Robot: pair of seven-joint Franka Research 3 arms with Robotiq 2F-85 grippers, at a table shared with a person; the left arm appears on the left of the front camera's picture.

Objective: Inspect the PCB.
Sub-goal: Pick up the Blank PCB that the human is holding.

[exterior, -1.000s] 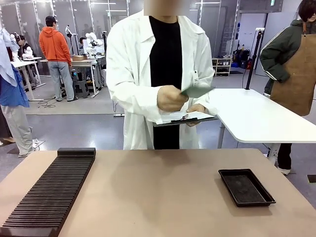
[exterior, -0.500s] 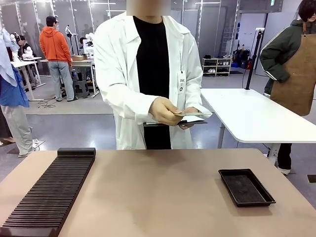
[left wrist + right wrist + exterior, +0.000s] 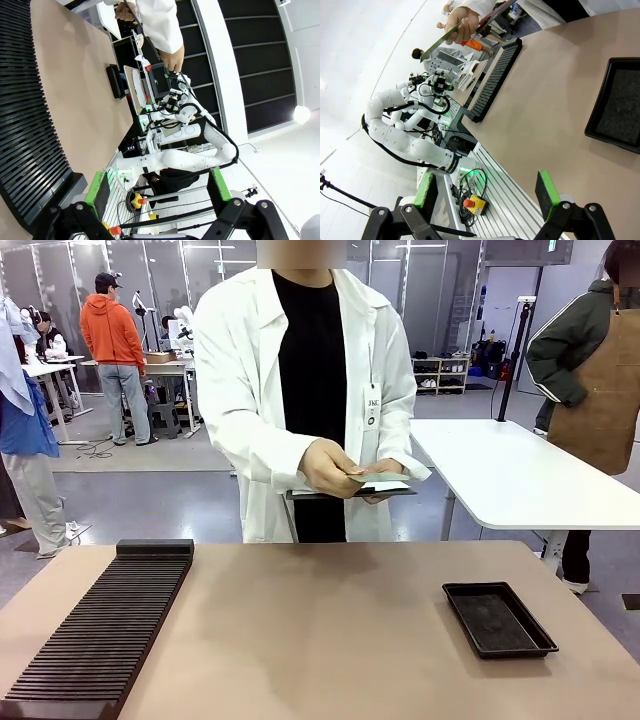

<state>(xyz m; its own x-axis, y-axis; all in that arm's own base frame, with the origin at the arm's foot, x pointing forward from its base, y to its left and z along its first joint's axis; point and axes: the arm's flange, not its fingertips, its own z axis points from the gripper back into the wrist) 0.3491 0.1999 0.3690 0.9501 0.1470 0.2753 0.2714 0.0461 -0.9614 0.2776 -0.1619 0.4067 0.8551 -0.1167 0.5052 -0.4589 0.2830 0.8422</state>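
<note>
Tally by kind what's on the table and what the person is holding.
Slotted rack: 1
Tray: 1
PCB: 1
Clipboard: 1
Total: 4

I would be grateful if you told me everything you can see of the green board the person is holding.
The green board is thin, flat and rigid-looking, pale green, seen almost edge-on. It lies roughly level in front of the person's waist, gripped at one end by a hand, just above a clipboard.
</note>
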